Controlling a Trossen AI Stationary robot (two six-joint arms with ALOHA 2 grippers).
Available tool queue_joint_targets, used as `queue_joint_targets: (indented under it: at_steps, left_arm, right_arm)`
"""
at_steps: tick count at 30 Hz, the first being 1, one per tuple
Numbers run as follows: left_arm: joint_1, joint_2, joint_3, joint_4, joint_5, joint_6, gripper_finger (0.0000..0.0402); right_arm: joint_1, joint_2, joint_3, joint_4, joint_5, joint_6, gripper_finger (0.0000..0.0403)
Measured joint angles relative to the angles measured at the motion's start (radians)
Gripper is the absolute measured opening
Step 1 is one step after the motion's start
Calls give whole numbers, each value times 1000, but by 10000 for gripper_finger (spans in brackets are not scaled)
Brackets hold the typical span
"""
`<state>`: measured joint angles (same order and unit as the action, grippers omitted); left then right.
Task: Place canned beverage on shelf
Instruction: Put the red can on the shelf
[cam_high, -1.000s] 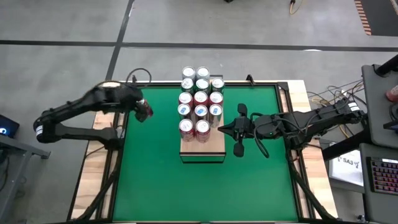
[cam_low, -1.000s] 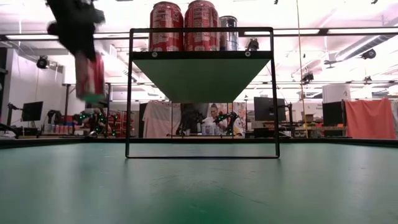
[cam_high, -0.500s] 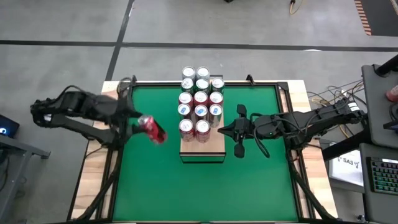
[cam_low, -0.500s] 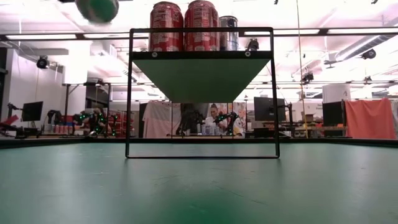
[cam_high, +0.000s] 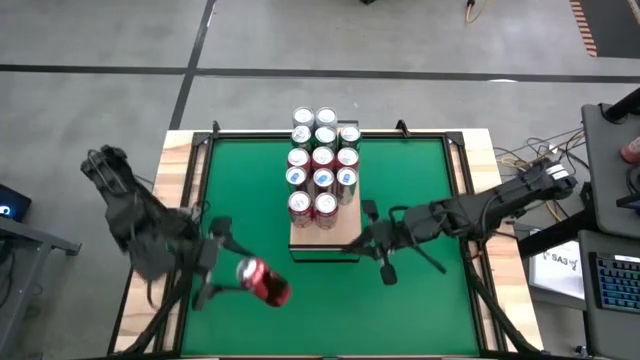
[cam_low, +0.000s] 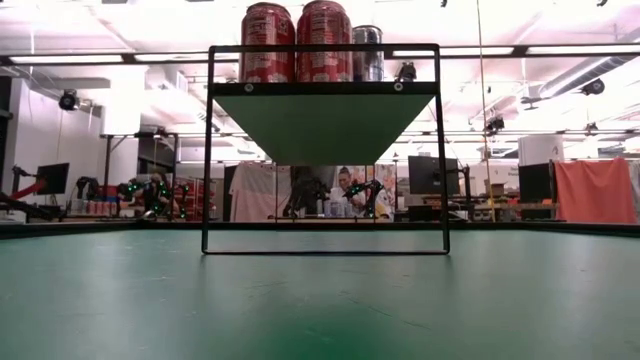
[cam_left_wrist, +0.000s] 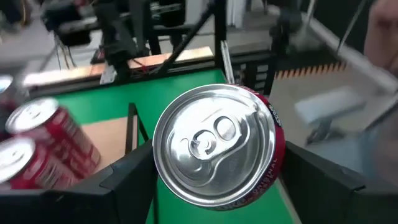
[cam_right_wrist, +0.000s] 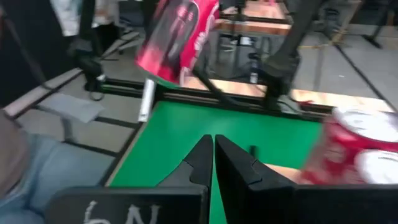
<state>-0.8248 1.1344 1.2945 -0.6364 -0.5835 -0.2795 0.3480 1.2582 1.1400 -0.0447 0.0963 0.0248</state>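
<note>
Left gripper (cam_high: 245, 278): clamped on red can (cam_high: 264, 282), near shelf (cam_high: 325, 238).
Right gripper (cam_right_wrist: 213, 163): fingers together, beside shelf.
Advice: stand can upright over bare board.

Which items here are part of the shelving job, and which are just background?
Job: the red can held by the left gripper, the shelf with its free near end, the cans already standing on it, the right gripper shut beside the shelf.

Background: the green table surface, cables.

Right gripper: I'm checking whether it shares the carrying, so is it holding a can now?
No: in its wrist view the right gripper has its fingers pressed together on nothing, while the left gripper holds the red can.
</note>
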Motion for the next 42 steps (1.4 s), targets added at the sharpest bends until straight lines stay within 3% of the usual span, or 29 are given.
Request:
queue_joint_targets:
  at_steps: [12, 23, 27, 37, 42]
  left_arm:
    - [-39, 257, 3, 215, -43, 331, 285]
    - [-39, 389, 3, 315, -113, 365, 285]
    - [-38, 415, 9, 311, -115, 351, 285]
    - [-39, 452, 30, 313, -169, 342, 285]
    - [-35, 468, 53, 313, -177, 344, 285]
  right_arm:
    - [144, 206, 0, 145, 5, 36, 9]
    - [198, 321, 39, 177, 8, 83, 23]
    - [205, 348, 62, 170, 9, 113, 70]
    - [205, 403, 134, 91, 89, 201, 267]
    - [206, 429, 180, 65, 87, 167, 337]
